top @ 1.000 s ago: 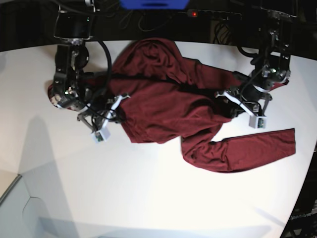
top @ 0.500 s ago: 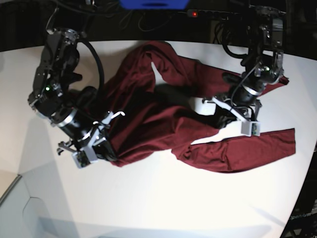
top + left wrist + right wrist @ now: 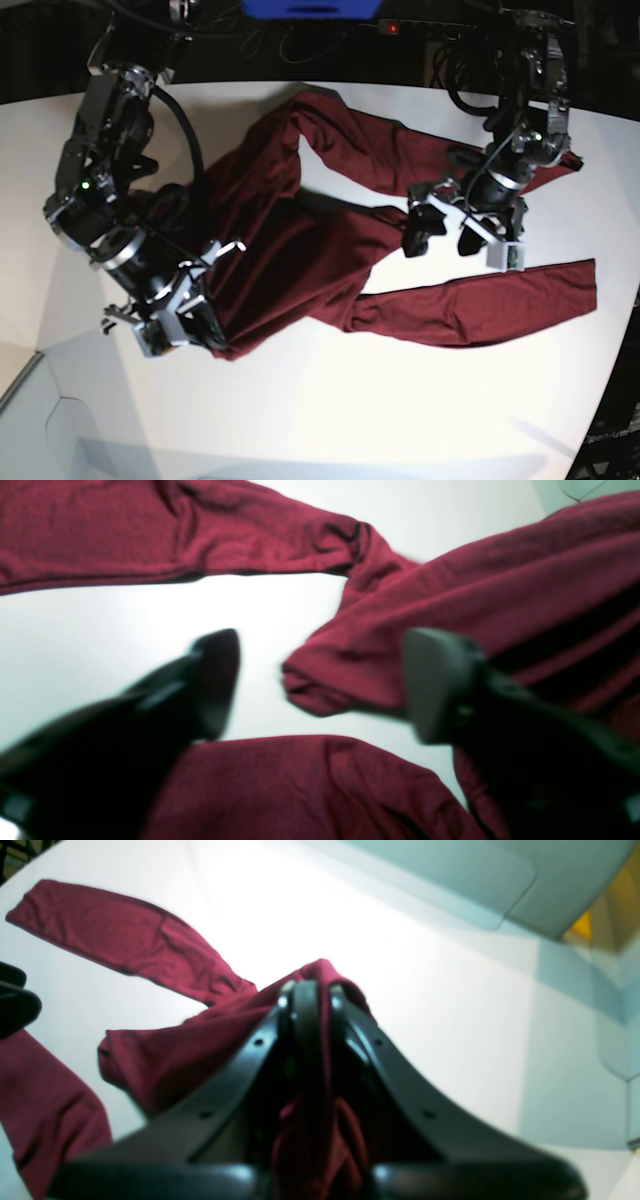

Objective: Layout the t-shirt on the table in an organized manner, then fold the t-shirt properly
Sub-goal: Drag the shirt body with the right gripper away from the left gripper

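High above the tabletop [image 3: 330,410], the right hand [image 3: 200,325] pinches the shirt [image 3: 290,250] to spread it; the left hand [image 3: 440,230] gapes empty.

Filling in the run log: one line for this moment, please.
left end effector: open, empty | right end effector: shut on shirt | shirt: bunched on table

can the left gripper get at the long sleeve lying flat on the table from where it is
Probably yes. The left gripper hangs open and empty just above the sleeve, which lies spread on the bare table with nothing over it. The right gripper is far off, shut on the t-shirt.
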Motion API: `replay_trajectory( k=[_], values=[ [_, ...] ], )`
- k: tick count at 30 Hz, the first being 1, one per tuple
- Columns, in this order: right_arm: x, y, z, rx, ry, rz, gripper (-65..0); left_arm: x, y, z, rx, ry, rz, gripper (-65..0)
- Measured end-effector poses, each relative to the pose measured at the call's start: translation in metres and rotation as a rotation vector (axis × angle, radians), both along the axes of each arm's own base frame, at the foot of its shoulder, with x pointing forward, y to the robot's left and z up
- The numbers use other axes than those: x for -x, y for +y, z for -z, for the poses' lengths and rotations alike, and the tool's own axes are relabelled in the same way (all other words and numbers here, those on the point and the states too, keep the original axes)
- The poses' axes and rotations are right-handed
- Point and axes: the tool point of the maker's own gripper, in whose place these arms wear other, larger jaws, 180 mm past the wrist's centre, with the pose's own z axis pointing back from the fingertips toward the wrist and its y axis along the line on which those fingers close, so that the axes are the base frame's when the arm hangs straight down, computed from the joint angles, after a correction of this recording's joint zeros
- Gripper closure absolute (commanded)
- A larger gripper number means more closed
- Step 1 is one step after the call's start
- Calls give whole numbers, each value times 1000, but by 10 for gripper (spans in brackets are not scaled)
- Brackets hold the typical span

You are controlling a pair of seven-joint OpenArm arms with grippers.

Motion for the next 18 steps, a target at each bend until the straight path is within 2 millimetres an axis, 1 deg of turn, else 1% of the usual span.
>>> replay_trajectory(
  k=[1,2,5,6,9,11,12,14,16,18],
  values=[
    [-1,-2,-1,7,-3,2,0,0,0,0,-1,0,0,-624],
    [-2,-4,-1,14,-1,6,0,0,0,0,-1,1,0,-650],
    [-9,-4,-13,20,-33,10,0,2,-2,3,2,7,4,-650],
    [-12,-4,-20,17,-52,7,0,5,-2,8,8,20,1,-650],
    [-18,-13,-37,1,-99,38,0,21,0,36,1,107,-2,-650],
    [-22,-19,-47,-1,-124,58,0,32,-7,60,-5,179,22,-650],
    [-25,-20,-53,4,-136,63,0,36,-11,66,-4,199,33,-650],
    [-30,-16,-68,-5,-174,55,0,38,-17,69,8,209,44,-650],
    [-35,-14,-86,-14,-227,47,0,39,-18,69,14,204,42,-650],
    [-38,-15,-100,-9,-262,47,0,42,-15,71,6,212,39,-650]
  ],
)
